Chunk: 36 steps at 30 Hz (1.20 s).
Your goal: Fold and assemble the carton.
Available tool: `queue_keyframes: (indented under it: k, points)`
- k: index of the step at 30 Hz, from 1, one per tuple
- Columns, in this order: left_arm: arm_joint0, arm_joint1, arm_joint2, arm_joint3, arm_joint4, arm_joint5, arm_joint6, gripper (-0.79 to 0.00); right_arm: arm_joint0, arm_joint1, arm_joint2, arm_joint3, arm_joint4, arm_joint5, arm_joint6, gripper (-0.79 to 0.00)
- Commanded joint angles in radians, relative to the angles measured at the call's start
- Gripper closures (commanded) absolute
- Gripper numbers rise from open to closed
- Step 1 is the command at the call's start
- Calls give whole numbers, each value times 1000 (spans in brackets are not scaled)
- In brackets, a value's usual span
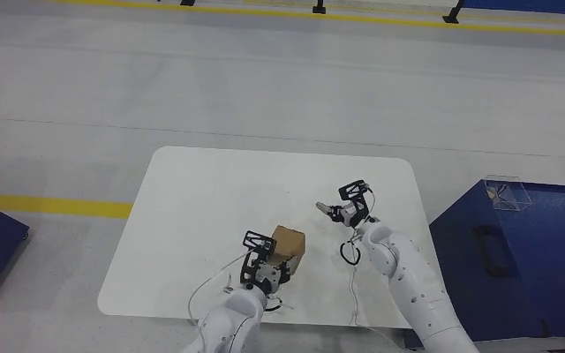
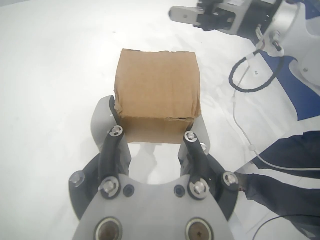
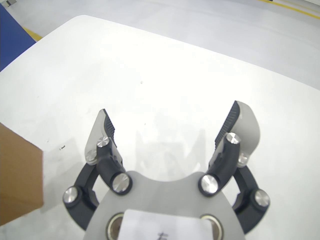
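Note:
A small brown carton (image 1: 287,243) stands folded into a closed cube on the white table (image 1: 221,194), near its front edge. My left gripper (image 1: 263,263) holds the carton's near end: in the left wrist view the carton (image 2: 157,86) sits between the two fingers (image 2: 110,111), which press on its side walls. My right gripper (image 1: 332,210) hovers over the table to the right of the carton, apart from it. Its fingers (image 3: 107,126) stand wide open with nothing between them, and the carton's corner (image 3: 17,173) shows at the edge of that view.
A blue cabinet (image 1: 503,265) stands off the table's right edge with a clear plastic box (image 1: 505,190) on top. A black cable loop (image 1: 350,254) hangs off the right arm. Bare tabletop stretches behind and left of the carton.

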Motion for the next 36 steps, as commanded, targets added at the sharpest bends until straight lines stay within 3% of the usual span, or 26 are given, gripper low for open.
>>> queue_keyframes:
  k: [1,3,7,13,16,22,23,24,25,29,31,34,36]
  points:
    - [-34,-9,15,-76,-16,109,-240,0,-15,4,16,-17,7,-9,2,-785]
    - [-85,-18,28,-95,-12,187,-398,0,-29,7,22,-30,8,-13,5,-785]
    - [-229,-36,85,-54,71,252,-705,0,-51,7,12,-47,-3,-15,-1,-785]
    - [-377,-97,117,175,172,122,-838,0,-50,3,-3,-19,-12,-4,-14,-785]
    - [-437,-151,115,275,195,61,-898,0,-51,3,1,-10,-1,-7,-20,-785]
    - [-570,-269,113,562,178,55,-905,0,-51,3,1,-10,-1,-7,-20,-785]
    - [-599,-289,110,616,174,55,-905,-102,-51,3,1,-10,-1,-7,-20,-785]
    - [-630,-307,108,667,182,55,-905,-416,-51,3,1,-10,-1,-7,-20,-785]
    - [-656,-325,104,713,190,55,-905,-785,-51,3,1,-10,-1,-7,-20,-785]
    - [-725,-391,73,804,205,55,-905,-785,-51,3,1,-10,-1,-7,-20,-785]
    - [-737,-416,61,807,238,55,-905,-785,-51,3,1,-10,-1,-7,-20,-785]
    - [-723,-442,35,723,319,55,-905,-785,-51,3,1,-10,-1,-7,-20,-785]
    - [-685,-450,36,572,432,72,-888,-785,-51,3,1,-10,-1,-7,-20,-785]
